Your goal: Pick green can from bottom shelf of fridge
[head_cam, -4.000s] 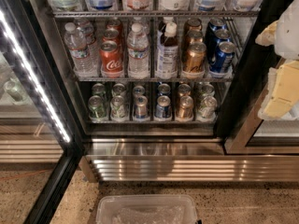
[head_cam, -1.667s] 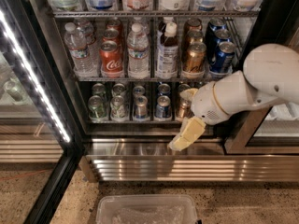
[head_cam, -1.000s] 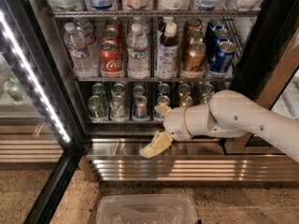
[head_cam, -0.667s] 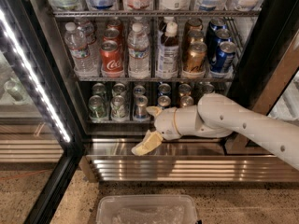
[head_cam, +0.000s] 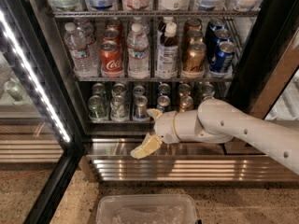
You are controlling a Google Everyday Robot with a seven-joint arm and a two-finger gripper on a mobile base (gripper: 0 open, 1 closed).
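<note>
1. The gripper (head_cam: 149, 130) hangs in front of the fridge (head_cam: 261, 55), at the edge of the bottom shelf (head_cam: 126, 121). Its two cream fingers (head_cam: 145, 147) are spread wide, one up at the shelf edge and one down over the steel base (head_cam: 196, 169), with nothing between them.
2. The nearest green can (head_cam: 117, 107) stands upright in the front row, past the fingertips on the side away from the arm. A bluish can (head_cam: 140, 107) stands between it and the upper finger. A second green one (head_cam: 96, 108) is further out the same way.
3. It will likely handle as light, stiff if full, thin-walled and smooth, and perhaps slippery from the cold.
4. The best hold, I judge, is across the round body at mid-height, firm but not crushing. Neighbours stand just beside it, so finger room looks tight.
</note>
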